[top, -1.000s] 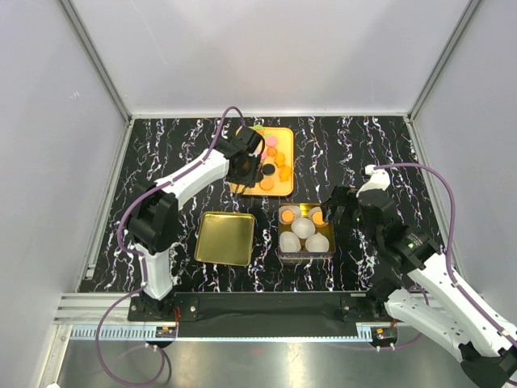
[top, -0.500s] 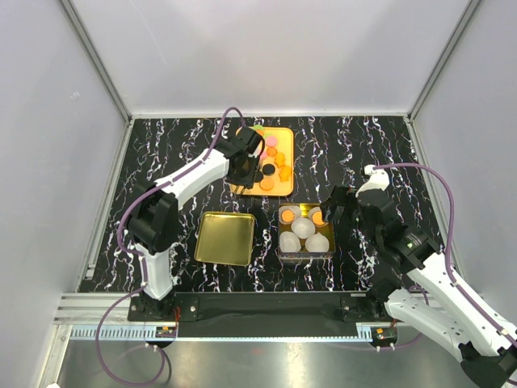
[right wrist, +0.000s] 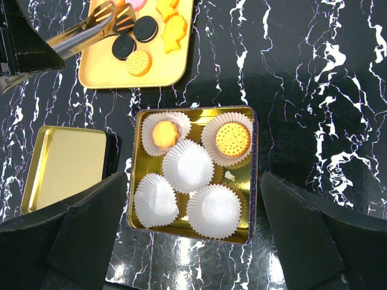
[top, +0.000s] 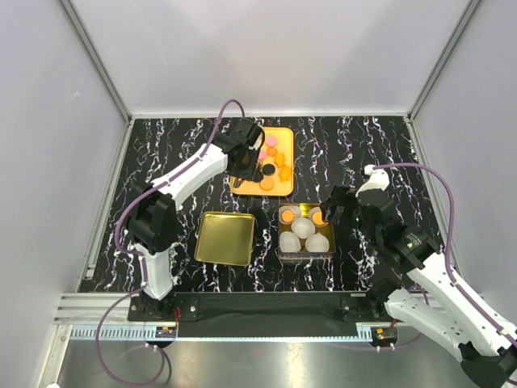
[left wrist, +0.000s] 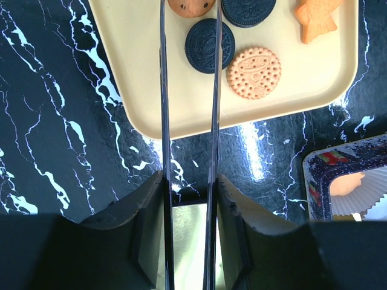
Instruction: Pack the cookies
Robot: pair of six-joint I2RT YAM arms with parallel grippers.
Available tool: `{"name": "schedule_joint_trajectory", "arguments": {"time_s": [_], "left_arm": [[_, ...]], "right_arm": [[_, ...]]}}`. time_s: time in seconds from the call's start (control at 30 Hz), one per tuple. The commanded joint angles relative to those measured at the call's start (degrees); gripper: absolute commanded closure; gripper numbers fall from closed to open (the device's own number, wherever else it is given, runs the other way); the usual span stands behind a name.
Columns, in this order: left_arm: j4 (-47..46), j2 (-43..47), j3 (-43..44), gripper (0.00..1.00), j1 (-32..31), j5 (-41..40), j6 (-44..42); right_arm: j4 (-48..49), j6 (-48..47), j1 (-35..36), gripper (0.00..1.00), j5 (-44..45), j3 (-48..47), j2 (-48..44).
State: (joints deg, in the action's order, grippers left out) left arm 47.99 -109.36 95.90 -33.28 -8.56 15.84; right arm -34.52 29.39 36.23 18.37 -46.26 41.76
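Left wrist view: cookies (left wrist: 254,72) lie flat on a yellow tray (left wrist: 139,78) at the table's far middle. They look thin, light, stiff and probably crumbly, best nipped gently across opposite edges, and a black one (left wrist: 208,45) sits partly between the blades of metal tongs (left wrist: 162,90). The left gripper (left wrist: 188,181) pinches those tongs partway closed, while the right gripper (right wrist: 193,175), fingers spread wide, hovers over a gold tin (right wrist: 240,181) of paper cups (right wrist: 158,202), two of them filled.

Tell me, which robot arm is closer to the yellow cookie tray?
Left. The left end effector, holding tongs, hangs over the tray; the right end effector sits beside the tin, farther off.
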Motion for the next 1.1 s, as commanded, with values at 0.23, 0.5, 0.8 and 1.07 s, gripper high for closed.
{"name": "schedule_joint_trajectory", "arguments": {"time_s": [0.23, 0.5, 0.8, 1.07], "left_arm": [[-0.7, 2.49, 3.07, 0.61, 0.49, -1.81, -1.6], [-0.7, 2.75, 3.51, 0.61, 0.76, -1.99, -1.86], [-0.88, 3.54, 3.42, 0.61, 0.93, -1.99, -1.95], [-0.88, 4.07, 3.42, 0.61, 0.93, -1.99, -2.12]], "right_arm": [[1.91, 0.32, 0.25, 0.0, 0.61, -0.15, -0.01], [2.0, 0.41, 0.25, 0.0, 0.61, -0.15, 0.17], [2.27, 0.5, 0.25, 0.0, 0.44, -0.23, 0.52], [2.62, 0.32, 0.25, 0.0, 0.53, -0.23, 0.69]]}}
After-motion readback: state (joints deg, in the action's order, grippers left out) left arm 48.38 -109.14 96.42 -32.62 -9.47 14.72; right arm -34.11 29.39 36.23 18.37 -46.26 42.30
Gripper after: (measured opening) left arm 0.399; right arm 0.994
